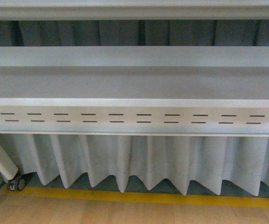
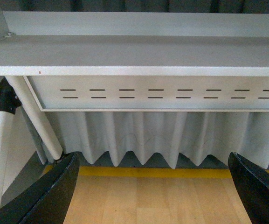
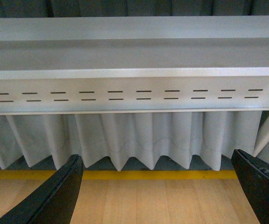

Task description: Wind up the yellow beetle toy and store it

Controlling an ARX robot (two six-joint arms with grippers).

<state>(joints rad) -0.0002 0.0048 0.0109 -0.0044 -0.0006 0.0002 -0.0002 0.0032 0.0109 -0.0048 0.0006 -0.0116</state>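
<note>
The yellow beetle toy and the turquoise bin are out of view in all three views. My left gripper point(image 2: 153, 196) is open and empty, its black fingers point(image 2: 45, 196) spread wide above a wooden floor. My right gripper point(image 3: 155, 196) is open and empty too, with black fingers point(image 3: 50, 198) wide apart over the same kind of floor. Neither arm shows in the front view.
A grey table point(image 1: 134, 84) with a slotted front panel point(image 1: 134, 119) stands ahead, a pleated white curtain point(image 1: 143, 161) hanging below it. A yellow floor line point(image 1: 139, 197) runs along its foot. A white table leg point(image 2: 34, 116) and a caster point(image 1: 17, 183) stand at the left.
</note>
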